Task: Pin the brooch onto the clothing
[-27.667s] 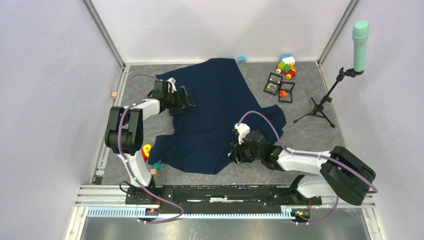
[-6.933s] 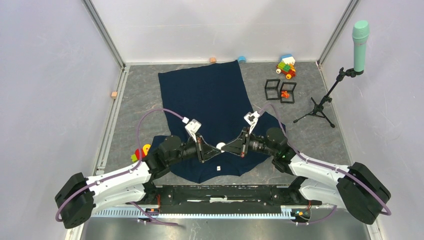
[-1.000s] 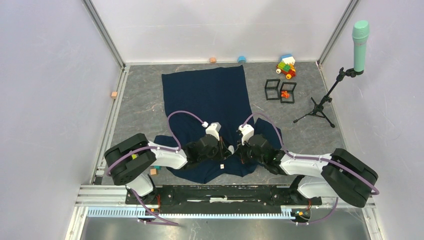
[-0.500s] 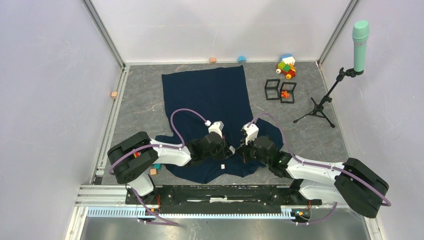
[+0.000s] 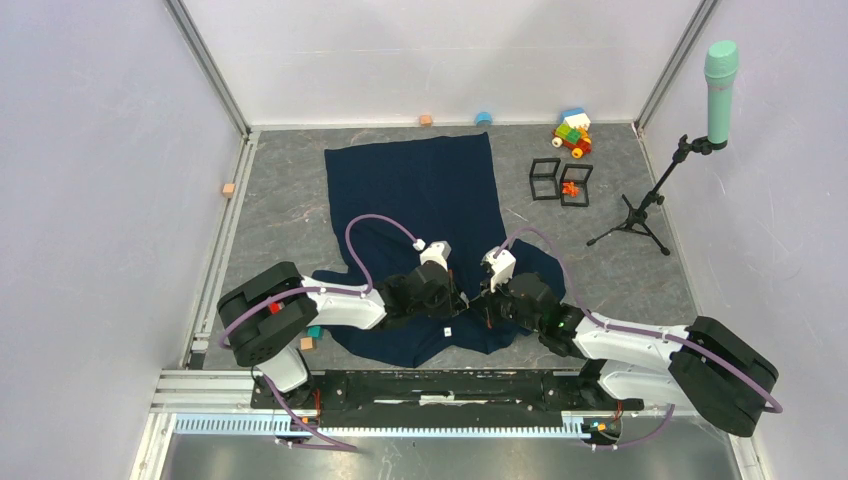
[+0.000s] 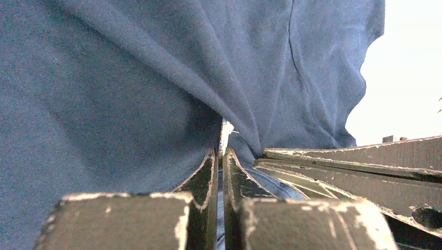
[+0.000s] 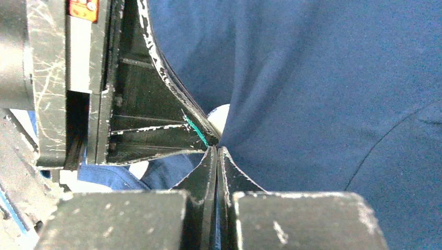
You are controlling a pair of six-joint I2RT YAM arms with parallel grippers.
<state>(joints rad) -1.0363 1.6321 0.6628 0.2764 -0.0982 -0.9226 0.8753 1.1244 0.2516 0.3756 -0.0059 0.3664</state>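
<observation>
Nearest the bases, a white bit (image 5: 447,330) lies on the shirt (image 5: 420,190) just behind the left pincer (image 5: 458,298); too small to name; now the pair, nose to nose, left pincer and right pincer (image 5: 483,300) meeting tip against tip over the near end of the cloth; both have their jaws pressed together, and whether a nip of fabric or a pin sits between them I can't tell; right at the meeting point, dead ahead of the right tips, a pale round sliver peeks from the folds, the brooch (image 7: 219,115) by my reckoning; creases fan out from that spot; its long axis is hidden, and neither arm is nearer, both are on it; beyond the tips the shirt runs lengthwise, flat, straight away from both.
</observation>
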